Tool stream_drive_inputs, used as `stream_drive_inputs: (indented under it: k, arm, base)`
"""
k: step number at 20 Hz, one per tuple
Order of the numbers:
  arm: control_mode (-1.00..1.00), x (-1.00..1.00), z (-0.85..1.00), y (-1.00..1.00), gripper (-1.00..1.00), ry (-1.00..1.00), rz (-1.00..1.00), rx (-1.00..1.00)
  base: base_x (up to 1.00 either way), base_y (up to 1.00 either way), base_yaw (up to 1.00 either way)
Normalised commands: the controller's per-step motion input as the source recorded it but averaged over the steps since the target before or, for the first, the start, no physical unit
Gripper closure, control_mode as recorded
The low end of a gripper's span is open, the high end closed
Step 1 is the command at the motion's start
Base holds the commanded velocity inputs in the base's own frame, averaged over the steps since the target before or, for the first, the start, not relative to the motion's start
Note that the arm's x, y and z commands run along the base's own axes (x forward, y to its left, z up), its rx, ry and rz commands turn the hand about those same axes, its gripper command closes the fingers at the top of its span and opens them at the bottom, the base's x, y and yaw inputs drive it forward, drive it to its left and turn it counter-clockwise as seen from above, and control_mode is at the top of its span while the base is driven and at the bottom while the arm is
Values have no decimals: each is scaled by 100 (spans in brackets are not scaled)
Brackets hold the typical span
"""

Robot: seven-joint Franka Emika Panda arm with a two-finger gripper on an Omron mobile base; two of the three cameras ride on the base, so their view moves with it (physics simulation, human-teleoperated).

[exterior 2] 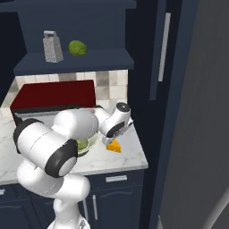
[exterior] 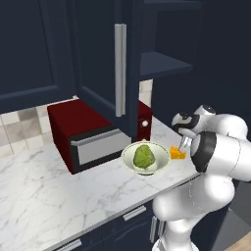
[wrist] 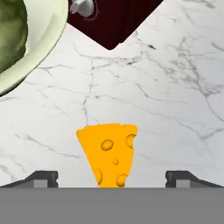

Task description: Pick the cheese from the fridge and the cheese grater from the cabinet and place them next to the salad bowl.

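Nearby, salad bowl point(wrist: 39, 52) beside cheese point(wrist: 110, 153)

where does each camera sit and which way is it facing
Left base view: behind the arm on its left, facing the counter, salad bowl and open cabinet; the arm rises at lower right.
Right base view: behind on the right, facing the cheese grater on the shelf; the arm is at lower left.
Hand view: looks down at the cheese between the open gripper.
All share the cheese and bowl.
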Motion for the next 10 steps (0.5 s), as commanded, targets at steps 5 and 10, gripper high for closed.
stream_drive_inputs:
  k: [5, 10]
  arm:
    - [-100, 0, 85, 31, -100, -1, -14, 0]
    - [-100, 1, 58, 17, -100, 0, -27, 2]
  base:
    - [0, 0, 0]
    - [0, 0, 0]
